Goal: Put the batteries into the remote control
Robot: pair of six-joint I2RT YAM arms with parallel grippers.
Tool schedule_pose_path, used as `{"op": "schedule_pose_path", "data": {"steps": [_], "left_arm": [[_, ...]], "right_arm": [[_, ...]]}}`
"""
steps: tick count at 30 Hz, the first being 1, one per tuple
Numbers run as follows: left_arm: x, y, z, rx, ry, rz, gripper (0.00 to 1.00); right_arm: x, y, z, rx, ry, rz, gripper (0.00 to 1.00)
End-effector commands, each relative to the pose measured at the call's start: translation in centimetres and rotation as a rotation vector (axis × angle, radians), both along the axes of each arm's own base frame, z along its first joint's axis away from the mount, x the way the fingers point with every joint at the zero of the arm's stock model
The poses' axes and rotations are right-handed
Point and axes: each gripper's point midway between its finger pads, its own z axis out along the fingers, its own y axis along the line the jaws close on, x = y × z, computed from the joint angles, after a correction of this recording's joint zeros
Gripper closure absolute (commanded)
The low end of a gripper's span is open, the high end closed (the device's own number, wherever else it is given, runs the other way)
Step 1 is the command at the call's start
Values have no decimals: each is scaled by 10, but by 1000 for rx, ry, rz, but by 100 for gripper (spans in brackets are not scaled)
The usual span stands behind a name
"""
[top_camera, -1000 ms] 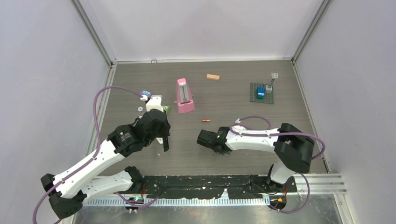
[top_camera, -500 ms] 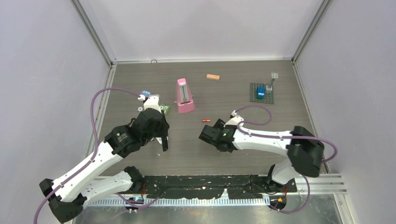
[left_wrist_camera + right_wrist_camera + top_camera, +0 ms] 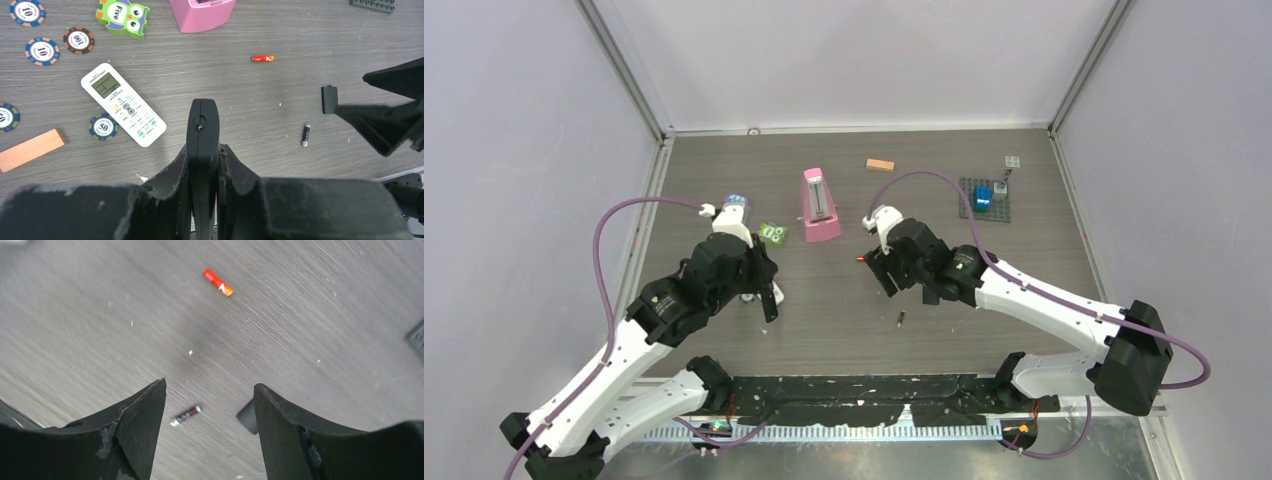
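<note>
Two batteries show. A red-orange battery (image 3: 217, 282) lies flat on the table (image 3: 300, 30), at the upper centre of the right wrist view. A dark battery (image 3: 185, 415) lies low in that frame, below the gap between the fingers. The two are well apart, and no others are visible. The white remote control (image 3: 123, 104) lies at the left of the left wrist view, buttons and display up. Its battery bay is probably on the hidden underside.

The right gripper (image 3: 210, 385) hangs over the table with its jaws spread and nothing between them. That view is smeared, so the height is hard to judge. The step in hand looks like picking up a cell. To do it well, settle on one cell and turn the wrist until the fingers straddle its short axis. Come down until the tips almost touch the wood, then close on the cell's middle, since a round cell rolls away from a one-sided push. A small black rectangular piece (image 3: 328, 99) lies near the dark battery and should stay outside the jaws.

The left gripper (image 3: 205, 148) is clamped on a narrow black slab (image 3: 202, 120) held on edge. I cannot tell what the slab is. Poker chips (image 3: 42, 51), an owl tile (image 3: 123, 17), a pink box (image 3: 202, 12) and a wooden block (image 3: 30, 150) lie around the remote.
</note>
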Motion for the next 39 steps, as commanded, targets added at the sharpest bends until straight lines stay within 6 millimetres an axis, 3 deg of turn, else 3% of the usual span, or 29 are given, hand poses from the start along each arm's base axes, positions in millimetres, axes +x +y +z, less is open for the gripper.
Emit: {"op": "schedule_pose_path", "data": {"steps": [1,3,9,13,22,30,39], "left_arm": [[5,0,22,-37,-59,-13,100],[4,0,26,-50,-65,-24,100],[3,5,38,-111,-87,-38,100],[1,3,41,-147,-77,-67,100],[3,1,42,-172,-66,-86,100],[5,1,38,-182,-56,-85,100],[5,4,36,-181,-50,-80,100]], "right_arm": [[-22,1,-20,-329,-88,663,30],[-24,-4,-34,-393,-144,792,30],[-21,-2,-56,-452,-275,935,31],[-33,-5,-84,-477,-220,1033,35],[-48,-8,-111,-494,-150,1139,37],[-54,-12,-126,-525,-104,1183,37],[-58,7,-127,-483,-57,1223,39]]}}
